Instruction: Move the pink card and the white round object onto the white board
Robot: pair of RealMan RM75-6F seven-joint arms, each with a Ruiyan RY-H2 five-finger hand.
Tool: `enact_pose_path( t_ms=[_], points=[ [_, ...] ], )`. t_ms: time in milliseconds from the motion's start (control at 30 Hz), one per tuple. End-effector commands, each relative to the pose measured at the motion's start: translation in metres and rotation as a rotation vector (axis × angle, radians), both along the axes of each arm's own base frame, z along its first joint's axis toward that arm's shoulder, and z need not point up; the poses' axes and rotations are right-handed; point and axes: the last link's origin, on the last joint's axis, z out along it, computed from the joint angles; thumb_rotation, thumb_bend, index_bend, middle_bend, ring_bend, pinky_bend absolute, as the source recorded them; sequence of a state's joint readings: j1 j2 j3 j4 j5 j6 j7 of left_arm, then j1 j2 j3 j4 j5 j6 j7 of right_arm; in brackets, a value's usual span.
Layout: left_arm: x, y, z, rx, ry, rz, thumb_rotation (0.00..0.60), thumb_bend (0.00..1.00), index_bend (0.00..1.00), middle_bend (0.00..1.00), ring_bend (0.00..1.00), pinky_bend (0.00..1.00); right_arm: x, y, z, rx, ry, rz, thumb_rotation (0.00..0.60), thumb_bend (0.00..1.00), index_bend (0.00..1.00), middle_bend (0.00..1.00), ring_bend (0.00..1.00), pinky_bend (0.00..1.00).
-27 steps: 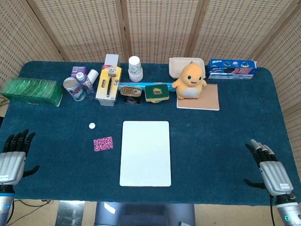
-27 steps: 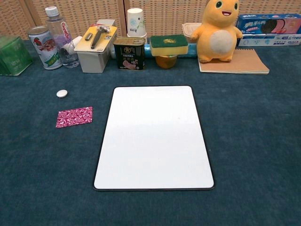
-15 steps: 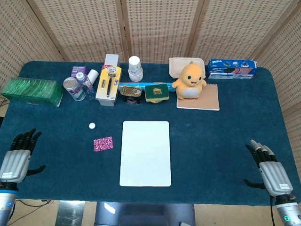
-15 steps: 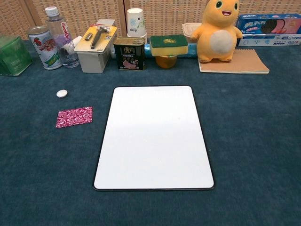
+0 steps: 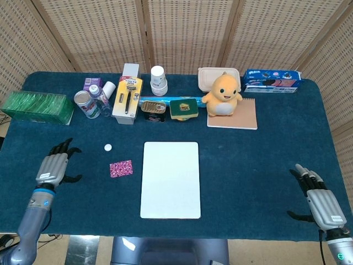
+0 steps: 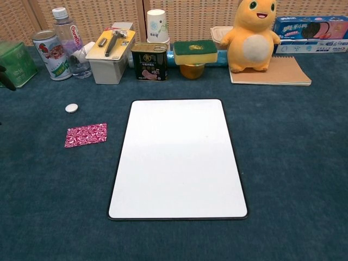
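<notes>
The pink patterned card [image 5: 121, 168] [image 6: 86, 134] lies flat on the blue cloth just left of the white board [image 5: 170, 179] [image 6: 176, 156]. The small white round object [image 5: 107, 147] [image 6: 71, 107] sits a little beyond the card, further left. My left hand [image 5: 54, 166] hovers over the cloth well left of both, fingers spread, holding nothing; only a dark fingertip shows at the left edge of the chest view. My right hand [image 5: 321, 202] stays at the table's front right corner, fingers apart and empty.
Along the back stand a green box [image 5: 37, 107], a can [image 5: 84, 104], a bottle [image 5: 99, 98], a razor pack [image 5: 127, 97], a tin [image 5: 154, 108], a paper cup [image 5: 159, 80], a sponge [image 5: 183, 107], a yellow plush toy [image 5: 223, 95] on a notebook and a biscuit pack [image 5: 272, 80].
My left hand has lowered from the front left corner and moved forward and right over the cloth toward the card and the round object. The right hand, card, round object and board have not moved.
</notes>
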State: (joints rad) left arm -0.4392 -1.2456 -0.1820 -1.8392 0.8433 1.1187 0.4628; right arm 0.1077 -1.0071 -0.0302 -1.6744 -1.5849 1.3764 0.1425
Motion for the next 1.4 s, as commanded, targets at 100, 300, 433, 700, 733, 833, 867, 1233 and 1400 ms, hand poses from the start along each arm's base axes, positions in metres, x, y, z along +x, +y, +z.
enact_pose_path(
  t_ms=[100, 300, 433, 700, 733, 833, 867, 1233, 1400],
  points=[
    [0.038, 0.015, -0.031, -0.055, 0.015, 0.008, 0.6, 0.18, 0.3, 0.0, 0.0, 0.07, 0.003, 0.004, 0.005, 0.004, -0.019, 0.024, 0.6, 0.0, 0.01, 0.0, 0.0, 0.0],
    [0.054, 0.019, -0.048, -0.083, 0.0, 0.04, 0.6, 0.18, 0.3, 0.0, 0.0, 0.07, 0.004, 0.007, 0.008, 0.005, -0.036, 0.035, 0.6, 0.0, 0.01, 0.0, 0.0, 0.0],
    [0.062, 0.023, -0.058, -0.096, 0.001, 0.057, 0.6, 0.18, 0.3, 0.0, 0.0, 0.07, 0.004, 0.006, 0.01, 0.008, -0.043, 0.033, 0.6, 0.0, 0.01, 0.0, 0.0, 0.0],
    [0.073, 0.025, -0.074, -0.128, 0.039, 0.066, 0.6, 0.18, 0.3, 0.0, 0.0, 0.07, 0.003, 0.005, 0.01, 0.008, -0.048, 0.029, 0.6, 0.0, 0.01, 0.0, 0.0, 0.0],
    [0.073, 0.025, -0.075, -0.131, 0.049, 0.065, 0.6, 0.18, 0.3, 0.0, 0.0, 0.07, 0.003, 0.005, 0.011, 0.008, -0.049, 0.028, 0.6, 0.0, 0.01, 0.0, 0.0, 0.0],
    [0.074, 0.026, -0.078, -0.128, 0.063, 0.064, 0.6, 0.18, 0.3, 0.0, 0.0, 0.07, 0.003, 0.005, 0.011, 0.007, -0.052, 0.027, 0.6, 0.0, 0.01, 0.0, 0.0, 0.0],
    [0.075, 0.026, -0.079, -0.128, 0.064, 0.066, 0.6, 0.18, 0.3, 0.0, 0.0, 0.07, 0.003, 0.005, 0.012, 0.006, -0.054, 0.026, 0.6, 0.0, 0.01, 0.0, 0.0, 0.0],
    [0.077, 0.029, -0.093, -0.146, 0.055, 0.064, 0.6, 0.18, 0.3, 0.0, 0.0, 0.07, 0.002, 0.004, 0.013, 0.008, -0.064, 0.023, 0.6, 0.0, 0.01, 0.0, 0.0, 0.0],
    [0.079, 0.029, -0.098, -0.154, 0.049, 0.054, 0.6, 0.18, 0.3, 0.0, 0.0, 0.07, 0.002, 0.004, 0.015, 0.006, -0.068, 0.023, 0.6, 0.0, 0.01, 0.0, 0.0, 0.0]
  ],
)
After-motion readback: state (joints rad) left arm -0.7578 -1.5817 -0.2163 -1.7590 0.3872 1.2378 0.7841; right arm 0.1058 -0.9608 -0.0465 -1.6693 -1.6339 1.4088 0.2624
